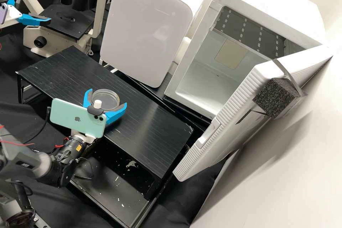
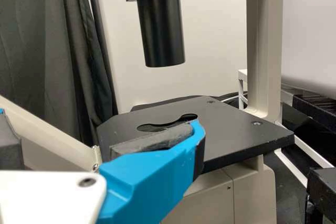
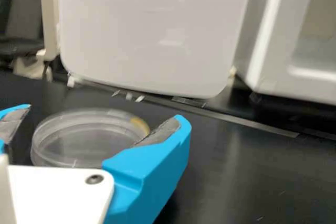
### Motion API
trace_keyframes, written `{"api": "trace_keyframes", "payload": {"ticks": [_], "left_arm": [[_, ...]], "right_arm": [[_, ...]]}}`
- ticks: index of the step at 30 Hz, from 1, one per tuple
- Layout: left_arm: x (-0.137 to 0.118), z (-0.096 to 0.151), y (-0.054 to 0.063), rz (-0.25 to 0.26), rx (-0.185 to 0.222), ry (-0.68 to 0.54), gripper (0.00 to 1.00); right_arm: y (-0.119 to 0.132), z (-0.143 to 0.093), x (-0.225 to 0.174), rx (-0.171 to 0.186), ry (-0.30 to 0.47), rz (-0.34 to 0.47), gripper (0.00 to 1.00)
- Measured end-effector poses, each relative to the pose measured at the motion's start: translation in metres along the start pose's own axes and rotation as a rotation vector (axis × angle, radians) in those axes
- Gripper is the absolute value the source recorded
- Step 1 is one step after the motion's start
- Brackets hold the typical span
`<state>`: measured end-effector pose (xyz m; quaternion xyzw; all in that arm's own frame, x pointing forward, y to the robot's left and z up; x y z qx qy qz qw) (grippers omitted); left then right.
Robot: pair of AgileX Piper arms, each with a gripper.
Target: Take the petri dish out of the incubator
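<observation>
The white, box-shaped incubator (image 1: 270, 9) stood with its thick, ribbed white door (image 1: 210, 149) swung wide, exposing a pale chamber. Beside it was a white cabinet (image 1: 142, 28) with a rounded, pale grey front panel, closed. The long, flat black metal platform (image 1: 153, 124) lay in front of both units. A cream-framed microscope (image 1: 101, 10) with a flat black stage stood at the far end of the platform. A block of speckled black foam (image 1: 272, 98) was strapped to the incubator door.

The right gripper (image 1: 107, 97), white with two bright blue, grey-padded fingers, was open and straddled the dish at platform level. The left gripper (image 1: 35, 7), of the same construction, was open and empty near the microscope stage. A mint-green phone (image 1: 64, 115) was mounted on the right arm; its back carried a logo. The clear, round, shallow petri dish (image 3: 86, 137) rested flat on the platform, outside the incubator and between the right gripper's spread fingers.

Status, by judgement: removal was complete. Only withdrawal of the right gripper appeared to remain, plus door closure if required.

Markings: a small yellow label (image 1: 78, 147) was fixed to the right arm's wrist; its print was too small to make out.
</observation>
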<state>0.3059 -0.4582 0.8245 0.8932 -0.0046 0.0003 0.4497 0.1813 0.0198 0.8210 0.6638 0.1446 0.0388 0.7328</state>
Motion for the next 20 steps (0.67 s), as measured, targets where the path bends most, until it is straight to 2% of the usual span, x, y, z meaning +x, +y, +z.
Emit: {"api": "trace_keyframes", "payload": {"ticks": [7,12,15,17,20], "left_arm": [[0.0,0.0,0.0,0.0,0.0,0.0,1.0],[0.0,0.0,0.0,0.0,0.0,0.0,1.0],[0.0,0.0,0.0,0.0,0.0,0.0,1.0],[0.0,0.0,0.0,0.0,0.0,0.0,1.0],[0.0,0.0,0.0,0.0,0.0,0.0,1.0]], "right_arm": [[0.008,-0.021,-0.022,-0.022,0.046,0.105,1.0],[0.013,-0.023,-0.028,-0.011,0.038,0.163,1.0],[0.019,-0.021,-0.029,0.021,0.014,0.23,1.0],[0.023,-0.019,-0.03,0.062,-0.003,0.28,1.0],[0.023,-0.017,-0.028,0.119,-0.013,0.289,1.0]]}}
